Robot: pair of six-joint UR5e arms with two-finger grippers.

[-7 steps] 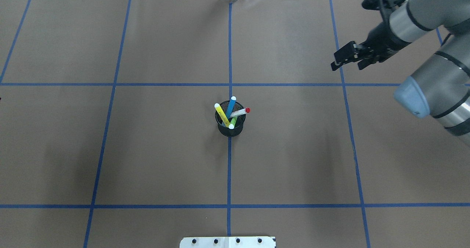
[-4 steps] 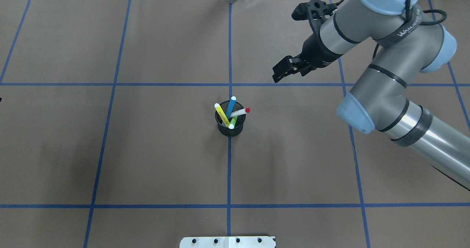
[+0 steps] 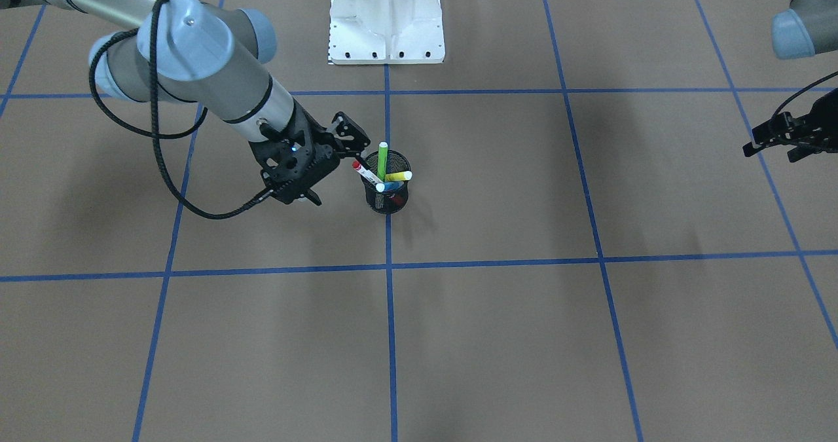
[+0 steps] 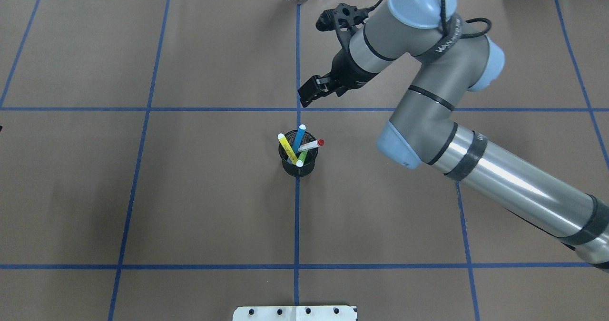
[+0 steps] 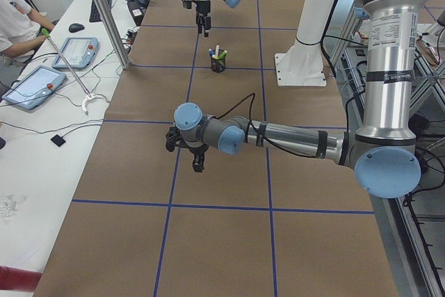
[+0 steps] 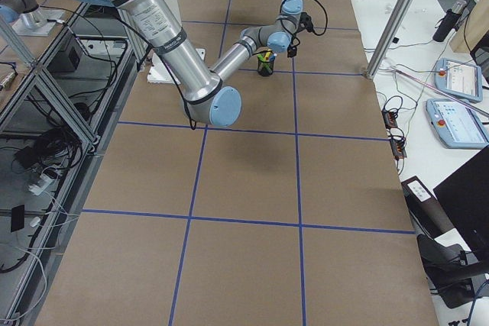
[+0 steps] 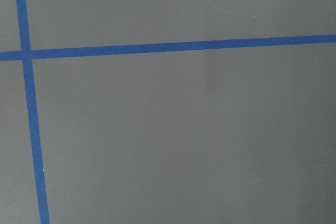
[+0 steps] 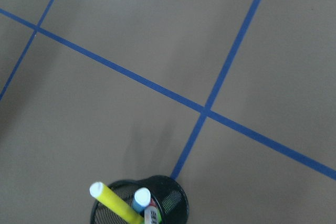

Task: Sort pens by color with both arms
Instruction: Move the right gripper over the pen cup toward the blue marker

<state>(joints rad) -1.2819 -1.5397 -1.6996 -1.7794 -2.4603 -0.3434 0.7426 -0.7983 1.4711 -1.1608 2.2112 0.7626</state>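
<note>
Four pens stand in a black mesh cup (image 4: 298, 161) at the table's middle: a yellow pen (image 4: 287, 149), a blue pen (image 4: 299, 138), a white pen with a red end (image 4: 311, 145) and a green pen (image 4: 301, 159). My right gripper (image 4: 314, 93) hangs open and empty above the table, just beyond the cup on its far right side. In the right wrist view the cup (image 8: 173, 203) shows at the bottom edge with the yellow pen (image 8: 113, 200). My left gripper (image 3: 772, 146) hovers open and empty far out on the robot's left side.
Blue tape lines (image 4: 297, 216) split the brown table cover into squares. The white pedestal base (image 3: 385, 16) sits at the robot's edge. A person (image 5: 14, 19) sits at a side desk with tablets (image 5: 31, 87). The left wrist view holds only table and tape.
My right arm has swept from the table's far right in toward the centre, ending just beyond the cup. The pens and cup have not moved.
</note>
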